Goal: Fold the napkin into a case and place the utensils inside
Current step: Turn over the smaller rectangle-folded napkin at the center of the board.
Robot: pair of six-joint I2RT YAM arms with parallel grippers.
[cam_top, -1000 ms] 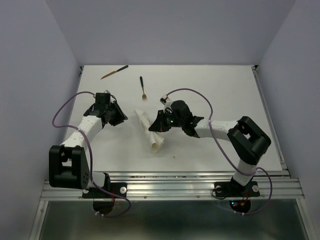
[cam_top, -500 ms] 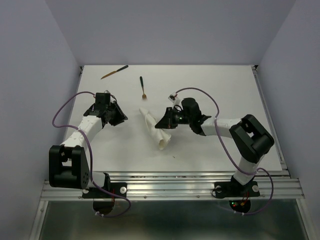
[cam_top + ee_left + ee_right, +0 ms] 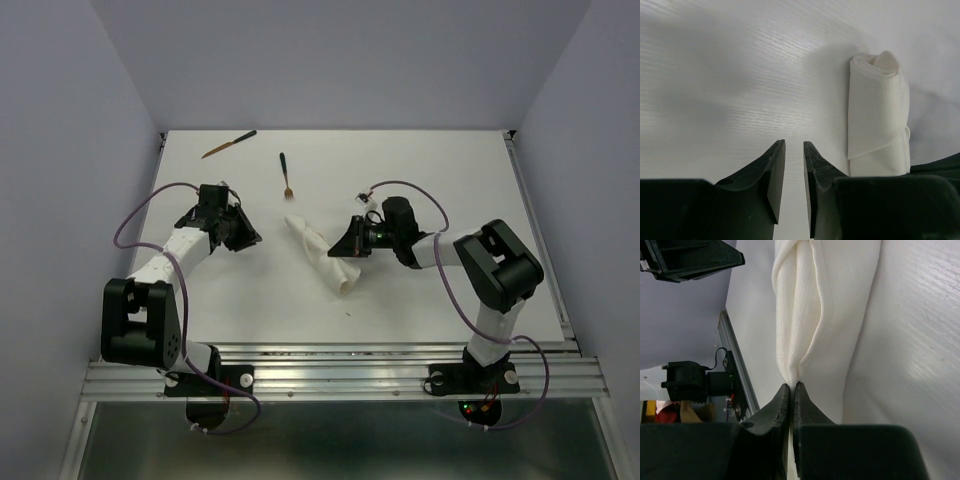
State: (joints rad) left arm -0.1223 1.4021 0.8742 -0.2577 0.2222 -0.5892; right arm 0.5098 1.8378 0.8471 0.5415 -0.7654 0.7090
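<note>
Napkin [image 3: 313,244] lies rolled mid table [image 3: 460,170].
Right of napkin: right gripper [image 3: 338,249] pinches its edge; arm blocks that side.
Left of napkin: bare strip, then left gripper [image 3: 248,235], jaws a little apart, holding nothing.
Behind napkin: fork [image 3: 286,175] near; knife [image 3: 228,144] farther, to left.
In front of napkin: bare table, wide room.

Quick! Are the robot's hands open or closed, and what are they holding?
Left gripper: fingers slightly open, holding nothing.
Right gripper: closed, pinching the napkin.
</note>
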